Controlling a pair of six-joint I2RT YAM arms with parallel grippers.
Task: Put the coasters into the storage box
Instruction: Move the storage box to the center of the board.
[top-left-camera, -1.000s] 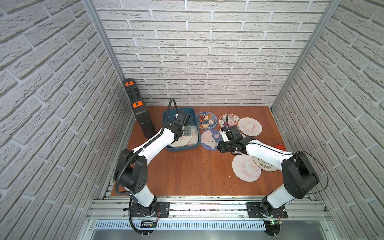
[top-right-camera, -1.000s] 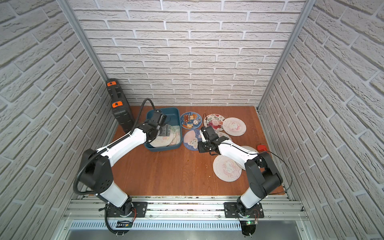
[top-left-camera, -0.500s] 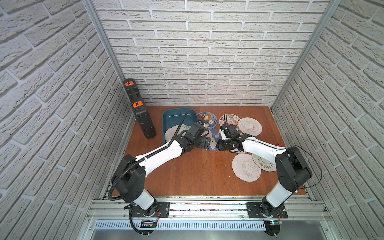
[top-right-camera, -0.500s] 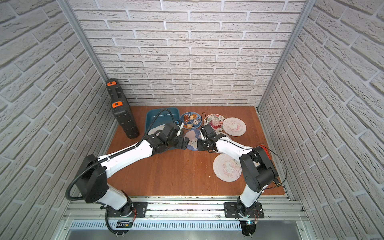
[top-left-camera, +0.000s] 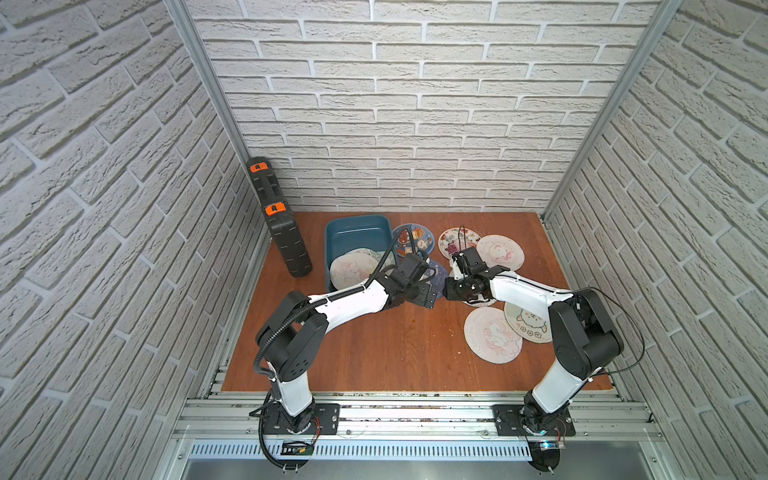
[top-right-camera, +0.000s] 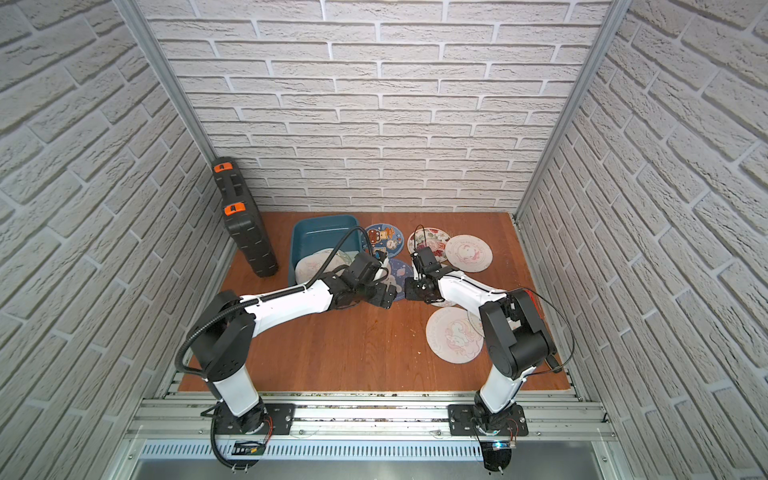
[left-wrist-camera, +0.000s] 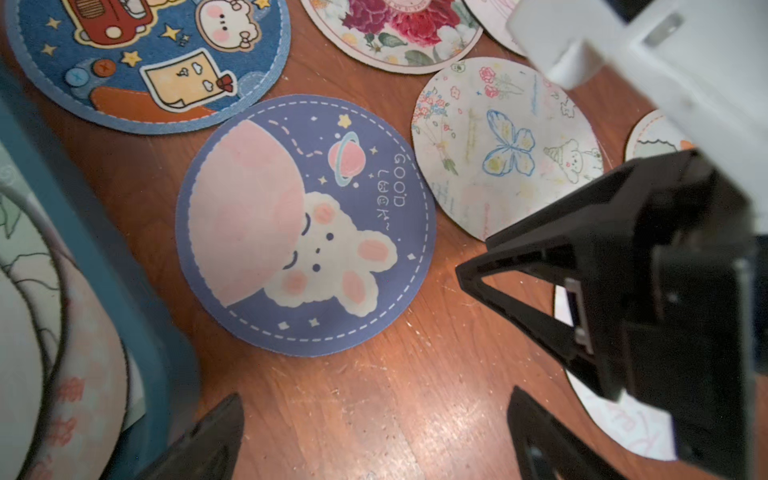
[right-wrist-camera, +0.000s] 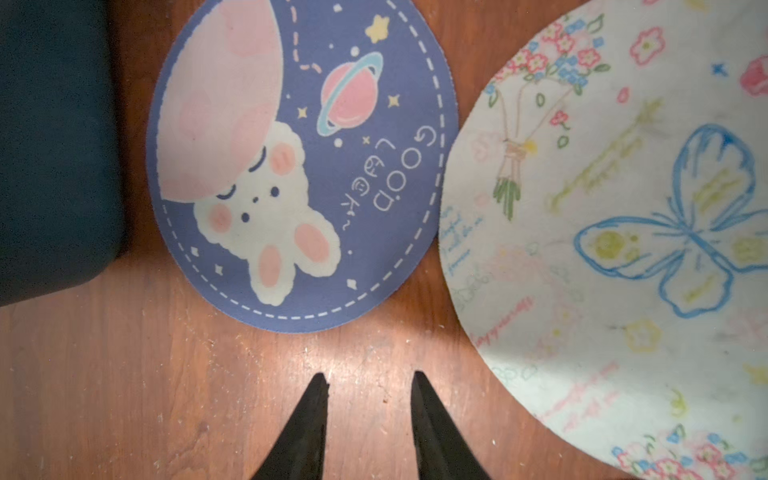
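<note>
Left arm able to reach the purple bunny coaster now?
Probably yes: the left gripper hangs open just short of the purple bunny coaster, which lies uncovered; the right gripper crowds one side.

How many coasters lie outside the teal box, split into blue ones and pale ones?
Blue coasters: 2 (car coaster, moon-bunny coaster)
Pale coasters: 5 (rose coaster, butterfly coaster, pink-bunny coaster, unicorn coaster, sheep coaster)
Total: 7

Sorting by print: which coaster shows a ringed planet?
The purple bunny coaster, marked GOOD; the white butterfly coaster beside it shows flowers instead.
</note>
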